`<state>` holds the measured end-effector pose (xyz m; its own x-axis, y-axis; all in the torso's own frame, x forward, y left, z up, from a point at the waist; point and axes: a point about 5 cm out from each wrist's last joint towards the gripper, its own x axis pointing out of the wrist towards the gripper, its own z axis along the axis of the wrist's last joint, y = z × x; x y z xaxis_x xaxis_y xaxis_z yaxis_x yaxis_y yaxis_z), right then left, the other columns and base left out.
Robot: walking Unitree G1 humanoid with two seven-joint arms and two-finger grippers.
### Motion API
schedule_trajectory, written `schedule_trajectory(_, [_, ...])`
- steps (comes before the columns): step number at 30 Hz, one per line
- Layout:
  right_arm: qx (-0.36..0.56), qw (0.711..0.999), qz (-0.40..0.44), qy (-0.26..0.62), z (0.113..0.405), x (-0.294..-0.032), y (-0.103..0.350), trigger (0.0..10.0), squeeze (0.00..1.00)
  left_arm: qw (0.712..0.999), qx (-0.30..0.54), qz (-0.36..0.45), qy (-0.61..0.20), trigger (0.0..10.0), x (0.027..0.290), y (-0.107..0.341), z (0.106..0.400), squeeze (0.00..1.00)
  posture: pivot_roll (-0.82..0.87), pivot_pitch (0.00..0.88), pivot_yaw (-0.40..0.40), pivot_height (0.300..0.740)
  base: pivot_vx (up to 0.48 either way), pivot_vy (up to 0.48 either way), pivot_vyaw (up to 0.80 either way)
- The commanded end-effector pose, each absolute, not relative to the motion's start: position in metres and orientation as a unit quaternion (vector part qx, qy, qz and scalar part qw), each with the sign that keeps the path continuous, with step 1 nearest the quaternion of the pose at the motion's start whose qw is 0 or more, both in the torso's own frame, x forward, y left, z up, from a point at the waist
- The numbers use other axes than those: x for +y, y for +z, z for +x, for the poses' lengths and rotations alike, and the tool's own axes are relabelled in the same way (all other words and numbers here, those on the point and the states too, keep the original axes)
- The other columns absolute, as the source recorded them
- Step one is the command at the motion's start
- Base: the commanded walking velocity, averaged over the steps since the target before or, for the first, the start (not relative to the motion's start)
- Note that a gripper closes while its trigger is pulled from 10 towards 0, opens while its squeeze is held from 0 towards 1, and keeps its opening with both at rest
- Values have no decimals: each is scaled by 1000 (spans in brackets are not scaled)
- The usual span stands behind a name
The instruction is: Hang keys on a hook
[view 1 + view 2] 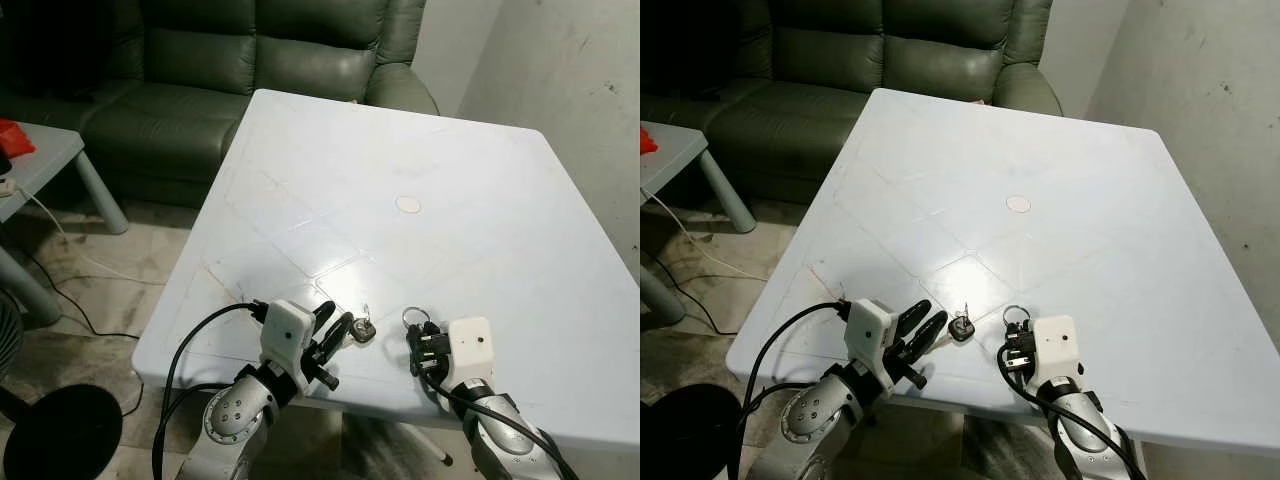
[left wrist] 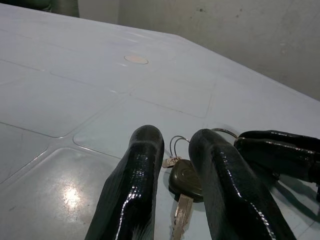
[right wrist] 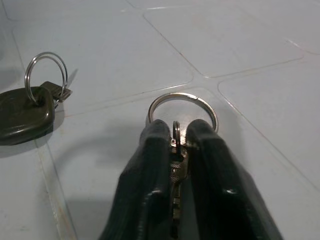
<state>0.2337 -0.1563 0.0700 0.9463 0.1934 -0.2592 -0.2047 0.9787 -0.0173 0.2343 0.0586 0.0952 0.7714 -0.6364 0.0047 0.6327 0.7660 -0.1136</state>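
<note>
On white table (image 1: pixel 480 160), right gripper (image 3: pixel 172 131) pinches key ring (image 3: pixel 182 102); open left gripper (image 2: pixel 172 145) straddles black key (image 2: pixel 184 179).

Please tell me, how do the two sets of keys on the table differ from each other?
The key with the black head lies flat on the white table, free between the open left gripper's fingers. The other keys are pinched in the right gripper, with their big ring sticking out. The free key's ring is smaller. Both sets have metal rings.
</note>
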Motion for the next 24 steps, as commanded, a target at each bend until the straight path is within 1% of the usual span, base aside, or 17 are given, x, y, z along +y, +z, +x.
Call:
schedule_trajectory(1, [129, 987, -26, 91, 233, -161, 70, 0, 0, 938, 9, -53, -342, 10000, 54, 100, 234, 0, -74, 89, -72, 740, 0, 0, 0])
schedule_trajectory(9, [109, 990, -13, 89, 236, -161, 76, 0, 0, 939, 8, -51, -340, 10000, 55, 100, 235, 0, -74, 89, -72, 740, 0, 0, 0])
schedule_trajectory(14, [74, 993, 24, 88, 240, -161, 88, 0, 0, 941, 5, -47, -335, 10000, 57, 101, 238, 0, -73, 87, -71, 740, 0, 0, 0])
schedule_trajectory(15, [64, 993, 40, 86, 242, -161, 92, 0, 0, 944, 2, -47, -328, 10000, 60, 103, 241, 0, -73, 87, -71, 740, 0, 0, 0])
schedule_trajectory(17, [62, 993, 46, 85, 243, -161, 94, 0, 0, 945, 1, -48, -322, 10000, 62, 104, 244, 0, -71, 83, -71, 740, 0, 0, 0])
schedule_trajectory(24, [14, 995, 71, 68, 260, -164, 114, 0, 0, 967, -23, -55, -249, 10000, 91, 121, 274, 0, -65, 61, -68, 740, 0, 0, 0])
